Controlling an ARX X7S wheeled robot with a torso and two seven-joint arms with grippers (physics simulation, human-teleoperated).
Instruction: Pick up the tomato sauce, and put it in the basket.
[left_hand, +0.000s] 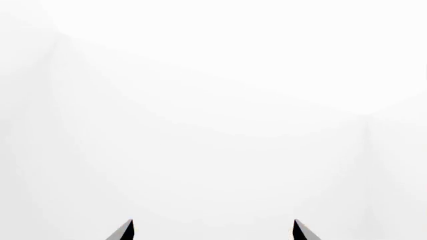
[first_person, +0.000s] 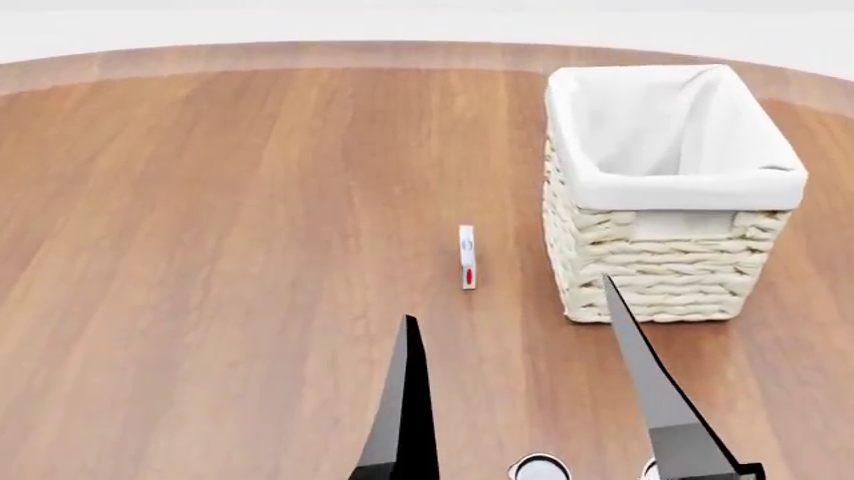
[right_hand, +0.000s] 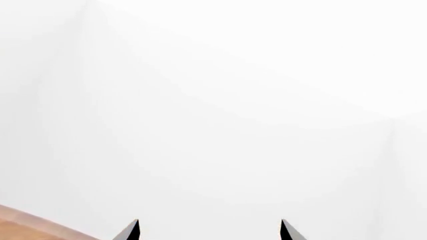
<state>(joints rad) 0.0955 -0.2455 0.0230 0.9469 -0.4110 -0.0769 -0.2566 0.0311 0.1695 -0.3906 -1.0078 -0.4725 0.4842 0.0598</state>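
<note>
The basket (first_person: 667, 265), cream wicker with a white cloth lining, stands on the wooden table at the right in the head view. I cannot make out the tomato sauce can for sure. A small slim white thing with a red mark (first_person: 467, 257) stands just left of the basket, too small to name. My left gripper (left_hand: 213, 231) is open and empty, facing white wall. My right gripper (right_hand: 209, 231) is open and empty too. Two dark fingers (first_person: 407, 400) rise from the head view's lower edge, near the basket's front; I cannot tell whose they are.
The round wooden table (first_person: 200, 250) fills the head view, with a white floor or wall beyond its far edge. Two small white round shapes (first_person: 541, 467) sit at the lower edge, cut off. The right wrist view shows a strip of table edge (right_hand: 27, 227).
</note>
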